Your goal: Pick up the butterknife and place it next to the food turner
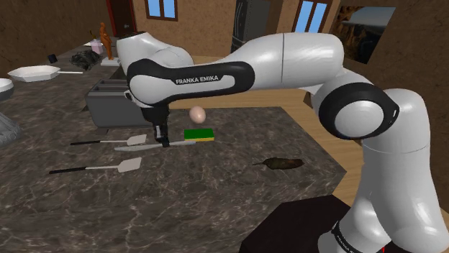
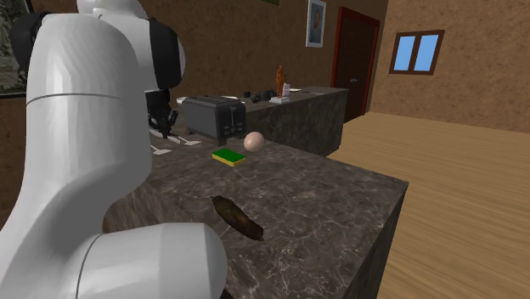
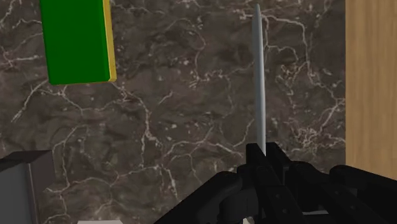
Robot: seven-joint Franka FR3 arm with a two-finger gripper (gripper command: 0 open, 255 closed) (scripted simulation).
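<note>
**Knife clasped, level beside the turners**

Closest to us in the wrist view, the gripper point(image 3: 259, 167) has its two black fingers point(image 3: 299, 183) closed on the knife point(image 3: 258, 83). The thin grey blade runs straight out from between them over the dark marbled counter point(image 3: 178, 127). We see a green sponge point(image 3: 76, 41) with a yellow edge off to one side of the blade, apart from it. On the other side a strip of wooden floor point(image 3: 372, 83) shows past the counter's edge.

In the shoulder view the gripper point(image 1: 164, 141) points down from the white arm point(image 1: 288, 61). The knife point(image 1: 181, 144) lies level in it, low over the counter; we cannot tell whether it touches the surface. One end reaches just in front of the sponge point(image 1: 198, 134), and the other sits just beside the head of the far turner point(image 1: 135, 139). The near turner point(image 1: 128, 164) lies roughly parallel, closer to the camera. An egg point(image 1: 198, 113) rests behind the sponge, a toaster point(image 1: 115, 104) stands to that view's left of it, and a brown object point(image 1: 282, 163) lies well to the right.
</note>
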